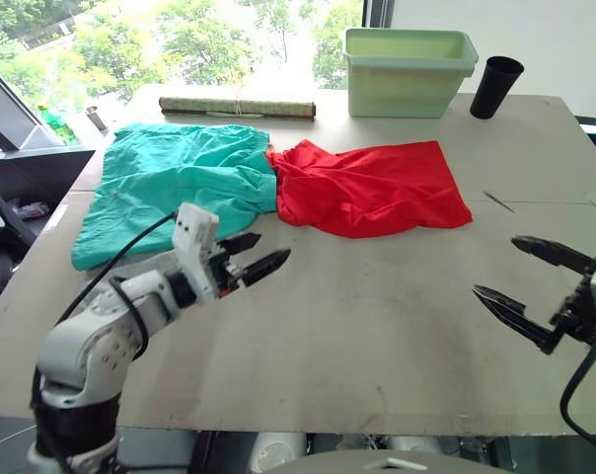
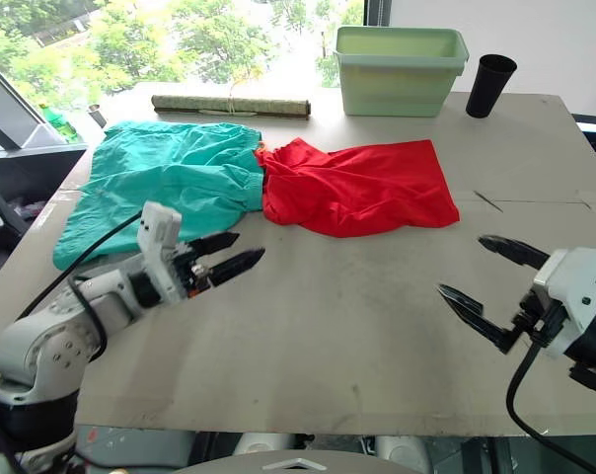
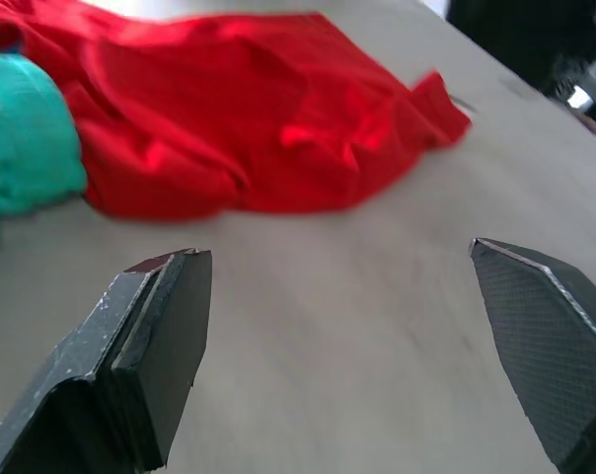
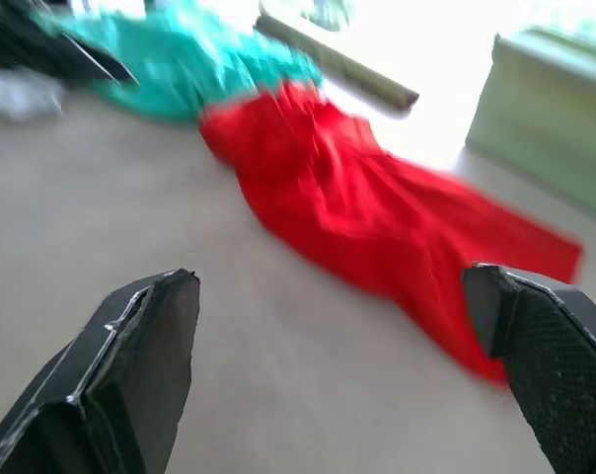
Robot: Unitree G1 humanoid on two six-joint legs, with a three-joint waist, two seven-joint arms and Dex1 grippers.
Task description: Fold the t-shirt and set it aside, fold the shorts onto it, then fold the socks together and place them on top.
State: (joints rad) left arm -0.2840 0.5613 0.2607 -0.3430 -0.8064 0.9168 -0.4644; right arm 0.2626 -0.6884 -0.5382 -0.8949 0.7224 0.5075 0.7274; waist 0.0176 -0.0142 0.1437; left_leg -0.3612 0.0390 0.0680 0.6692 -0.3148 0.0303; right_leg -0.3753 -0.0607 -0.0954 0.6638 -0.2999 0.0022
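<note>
From the head camera, the t-shirt [image 1: 372,186] lies crumpled on the far half of the table [image 1: 377,326], its left edge touching the shorts [image 1: 170,183], which are spread out toward the table's left side. Behind them sit a rolled mat [image 1: 237,107], a pale green bin [image 1: 409,71] and a black cup [image 1: 495,87]. The left gripper [image 1: 257,255] hovers just in front of the shorts, fingers parted and empty; the right gripper [image 1: 520,279] hangs over bare table at the right, wide open, holding nothing. In the left wrist view, the open fingers [image 3: 150,346] face the red cloth. In the right wrist view, spread fingers [image 4: 130,375] frame the t-shirt, with the shorts beyond it.
</note>
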